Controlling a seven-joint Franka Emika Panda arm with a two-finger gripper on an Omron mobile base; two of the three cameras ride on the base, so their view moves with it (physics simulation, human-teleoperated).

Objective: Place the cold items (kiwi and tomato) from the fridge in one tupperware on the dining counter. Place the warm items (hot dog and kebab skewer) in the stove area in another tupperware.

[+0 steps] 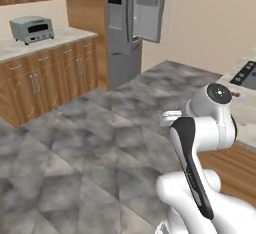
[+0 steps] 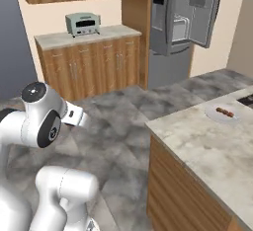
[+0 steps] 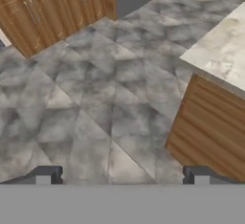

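Gripper: the gripper point(image 3: 122, 176) is spread wide with nothing between its fingertips point(image 3: 44, 175); it is pointed down at the bare stone floor point(image 3: 95, 98) beside the counter.
Counter: the near corner of the pale counter point(image 2: 197, 136) is seen just right of the arm, with wood panelling below.
Warm items: a white plate point(image 2: 222, 112) rests farther along the counter, near the stove top point(image 1: 245, 75); small reddish-brown pieces lie on it, judged to be the kebab skewer point(image 2: 226, 111). The hot dog cannot be made out.
Cold items: the fridge point(image 2: 180, 22) stands beyond the counter with one door swung open; kiwi and tomato cannot be discerned inside.
Toaster oven: a toaster oven point(image 2: 83, 23) sits on the far cabinets, left of the fridge.
Progress: nothing is seen packed; all four placements are judged still outstanding.
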